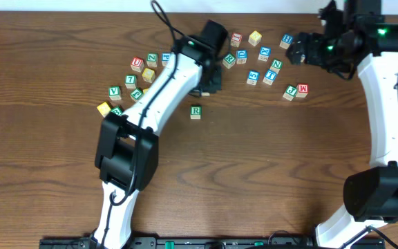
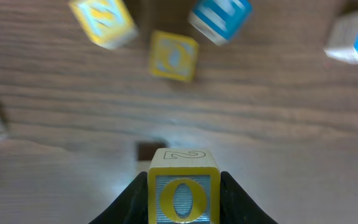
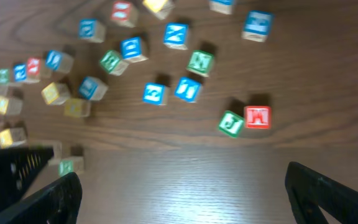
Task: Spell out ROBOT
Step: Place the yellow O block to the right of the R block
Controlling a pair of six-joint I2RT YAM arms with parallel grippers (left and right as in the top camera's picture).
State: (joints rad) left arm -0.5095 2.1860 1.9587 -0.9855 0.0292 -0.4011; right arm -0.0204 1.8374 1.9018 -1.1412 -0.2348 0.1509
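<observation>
Left tool (image 2: 183,190) grips the yellow O cube (image 2: 183,198) near the R cube (image 1: 195,111); right tool (image 3: 182,190) hangs wide open by the bench's (image 1: 268,173) far right corner.

Your work surface is a bench (image 1: 268,159) with a dark brown wood-grain top. In the overhead view the grain runs left to right. The same wood fills both wrist views. In the left wrist view, note a pale sheen (image 2: 185,134) where light falls on the surface. A black rail (image 1: 206,243) lines the near edge.
</observation>
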